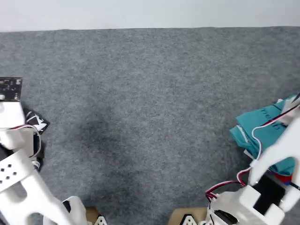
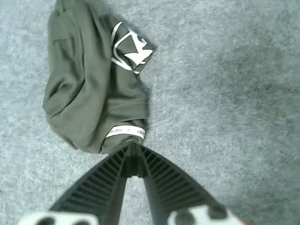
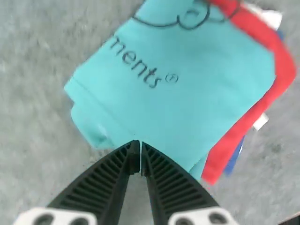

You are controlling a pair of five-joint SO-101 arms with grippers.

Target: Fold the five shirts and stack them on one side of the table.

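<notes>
While both sit shut, nothing visibly held, olive shirt [image 2: 89,89] lies just ahead of left pincer [image 2: 134,150]; teal shirt [image 3: 187,84] just ahead of right pincer [image 3: 136,146].

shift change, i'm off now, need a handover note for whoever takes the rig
Left gripper: shut, tips at the hem of the green shirt; can't tell if it pinches cloth.
Right gripper: shut, over the stack.
Things: green shirt crumpled at the left arm's side of the table; stack at the other side, teal shirt on top, red shirt under it, blue edge and white edge below.
Done: stack looks folded.
Left: fold green shirt, add it.
</notes>
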